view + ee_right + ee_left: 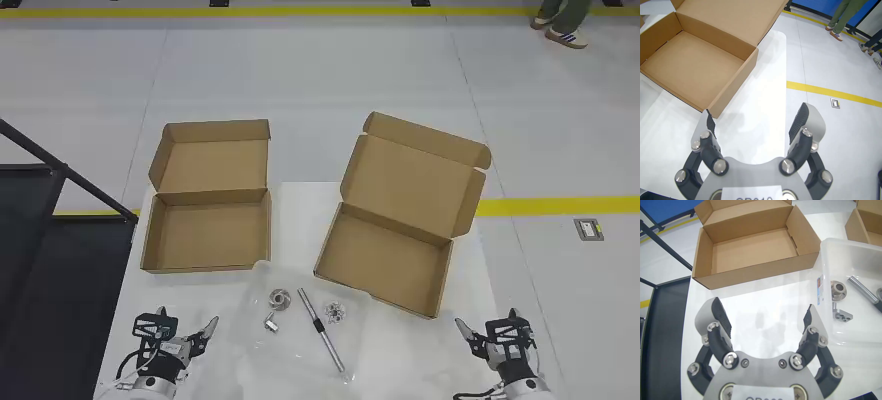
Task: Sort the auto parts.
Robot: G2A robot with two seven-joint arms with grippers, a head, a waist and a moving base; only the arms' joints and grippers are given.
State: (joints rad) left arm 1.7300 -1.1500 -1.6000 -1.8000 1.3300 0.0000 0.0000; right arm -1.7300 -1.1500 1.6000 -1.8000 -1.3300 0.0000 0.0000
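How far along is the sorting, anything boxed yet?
Done: nothing; the left box and right box are both empty. In hand: nothing; the left gripper and right gripper are open. Left: every part, the flange, bracket, rod and gear-like part, lies in the clear tray.

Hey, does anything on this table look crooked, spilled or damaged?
The open brown cardboard box on the right sits turned at an angle, unlike the left brown cardboard box, square to the white table. Nothing looks spilled or damaged.
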